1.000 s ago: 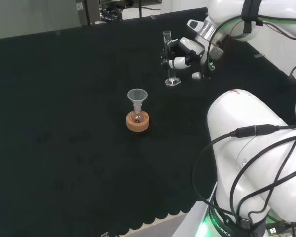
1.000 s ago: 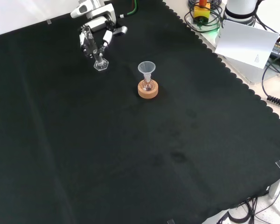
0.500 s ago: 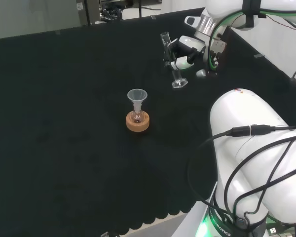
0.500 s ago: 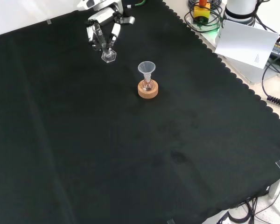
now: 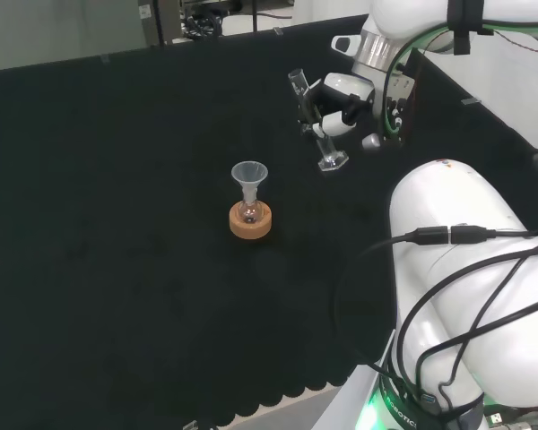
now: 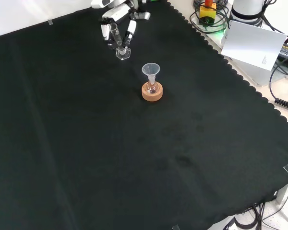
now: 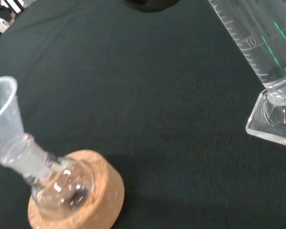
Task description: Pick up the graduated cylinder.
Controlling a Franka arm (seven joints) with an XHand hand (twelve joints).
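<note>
From my station I see a matte black cloth over the bench, its near edge cut in small scallops in the head view. On it stands a round cork ring, tan and grainy, cradling a small round-bottomed glass flask. A clear cone-shaped funnel sits in the flask's neck. In the wrist view the flask bulb shows glints and something dark inside that I cannot make out.

The graduated cylinder is a slim clear tube with fine printed scale marks along its wall and a flat angular foot, hexagonal in the front view. It is tilted, its mouth leaning to the left in the head view. Its foot appears clear of the cloth, though I cannot be sure. In the head view it hangs to the upper right of the cork ring; in the front view it is above and left of the funnel, near it but apart.

The hand, black and white with smooth glossy shells, has its fingers curled around the cylinder's middle, gripping the tube from both sides. I see no liquid I can confirm inside it.
</note>
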